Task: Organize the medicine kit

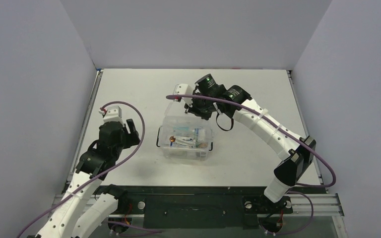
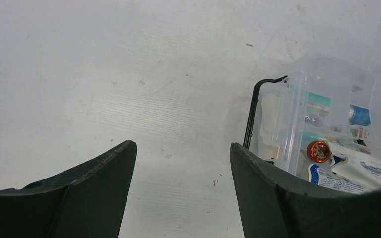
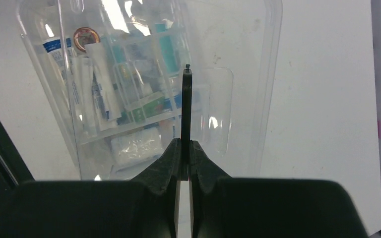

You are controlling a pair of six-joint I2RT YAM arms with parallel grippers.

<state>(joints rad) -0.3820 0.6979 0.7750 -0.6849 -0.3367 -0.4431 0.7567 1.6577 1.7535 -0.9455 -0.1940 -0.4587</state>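
While the right pincer (image 3: 184, 148) clamps the lid (image 3: 248, 74) over the box (image 1: 186, 141), left pincer (image 2: 182, 148) apart, closing needs square lowering.

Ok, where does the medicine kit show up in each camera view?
Top external: medicine kit at the centre of the table, between the arms.
Left wrist: medicine kit at the right edge, beside the open left end effector.
Right wrist: medicine kit upper left, seen through the clear lid that the right end effector pinches by its handle.
Shared landmark: orange round cap inside.
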